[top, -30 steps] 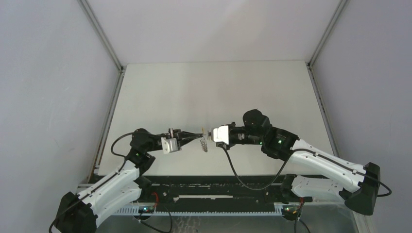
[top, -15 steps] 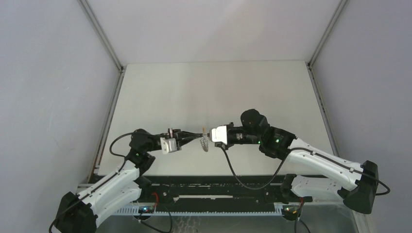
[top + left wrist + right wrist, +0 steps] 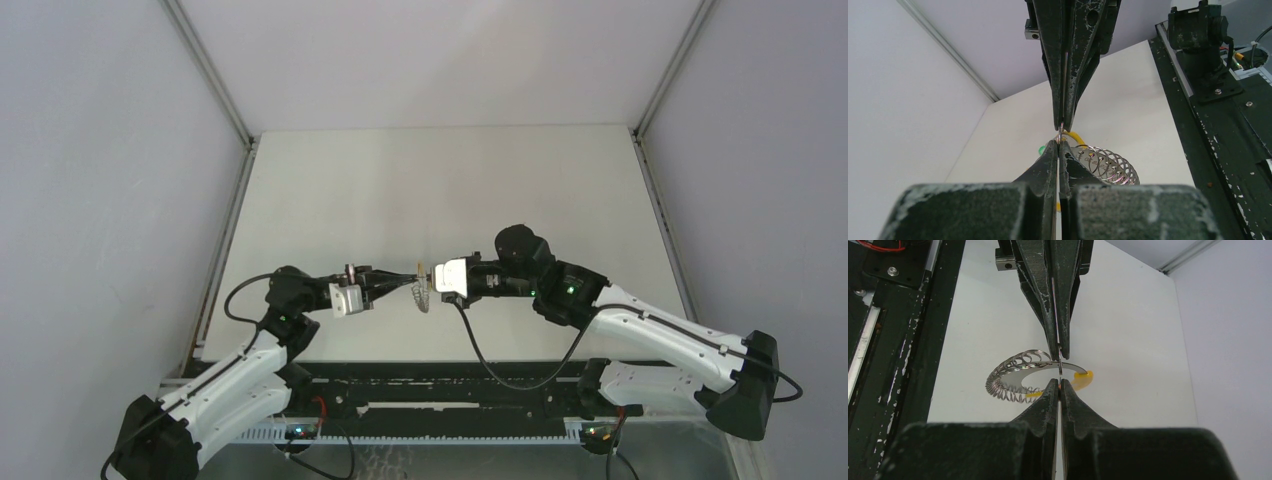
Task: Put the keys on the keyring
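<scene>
Both grippers meet tip to tip well above the table's near middle. My left gripper [image 3: 414, 283] [image 3: 1060, 144] is shut, and the keyring [image 3: 422, 297] [image 3: 1108, 164] [image 3: 1013, 374], a flat grey ring with a wire coil and a yellow section [image 3: 1084, 379], hangs at its tip. My right gripper [image 3: 429, 274] [image 3: 1059, 383] is shut on a thin metal key [image 3: 1060, 367] seen edge-on, its blade crossing the ring's rim. A speck of a green key head [image 3: 1041, 149] shows beside the left fingers. The key heads are otherwise hidden.
The pale tabletop [image 3: 440, 190] runs back to the grey walls on three sides. A black rail with cables [image 3: 440, 385] lines the near edge, under the arm bases.
The right arm has edged slightly left toward the left gripper over the last second. The left arm and the hanging ring have barely moved.
</scene>
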